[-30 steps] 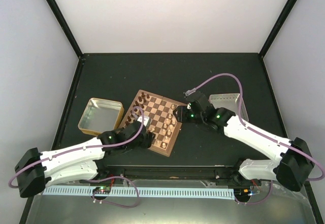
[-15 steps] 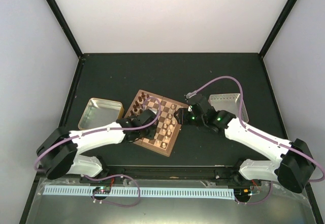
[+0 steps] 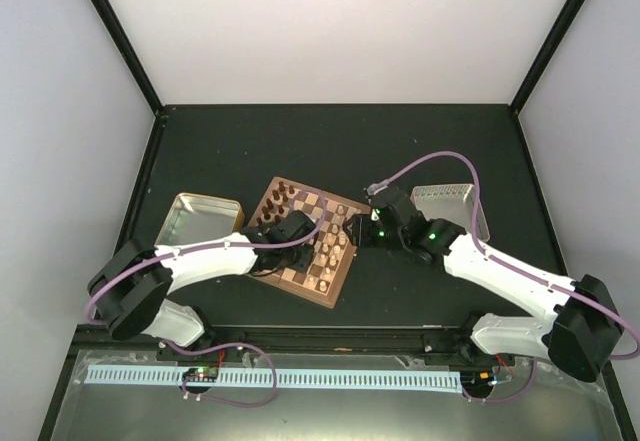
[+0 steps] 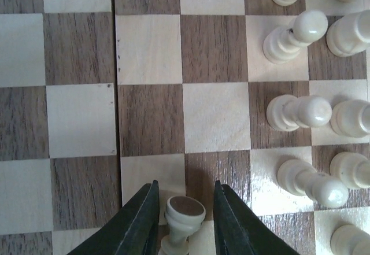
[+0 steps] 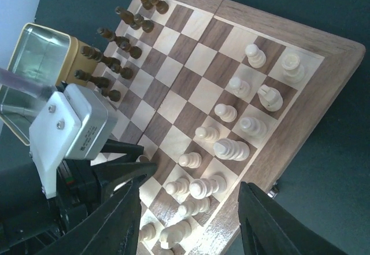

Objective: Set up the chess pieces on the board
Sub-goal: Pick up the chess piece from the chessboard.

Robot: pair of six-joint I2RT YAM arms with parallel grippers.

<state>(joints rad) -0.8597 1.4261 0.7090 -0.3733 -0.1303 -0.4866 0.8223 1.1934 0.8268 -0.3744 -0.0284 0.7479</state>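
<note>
The board [image 3: 318, 292] lies at the table's middle, and it also fills the left wrist view [image 4: 150, 116] and shows in the right wrist view [image 5: 300, 41]. Several cream chess pieces [image 3: 336, 245] stand along its right side; they also show in the wrist views [image 4: 298, 111] [image 5: 231, 149]. My left gripper [image 3: 306, 231] [image 4: 185, 187] is over the board's middle, closing on a cream chess piece [image 4: 185, 211] whose flat brown end faces the camera. My right gripper [image 3: 352, 229] [image 5: 193, 220] is partly open and empty above the board's right edge.
Dark brown chessmen [image 3: 279, 197] [image 5: 118, 47] line the board's left side. A gold tin tray [image 3: 198, 227] [image 5: 34, 64] sits left of the board. A pinkish-grey tray [image 3: 450, 199] sits to the right, behind my right arm. The two grippers are close together over the board.
My left arm has moved a little sideways and down over the board. My right gripper has barely moved.
</note>
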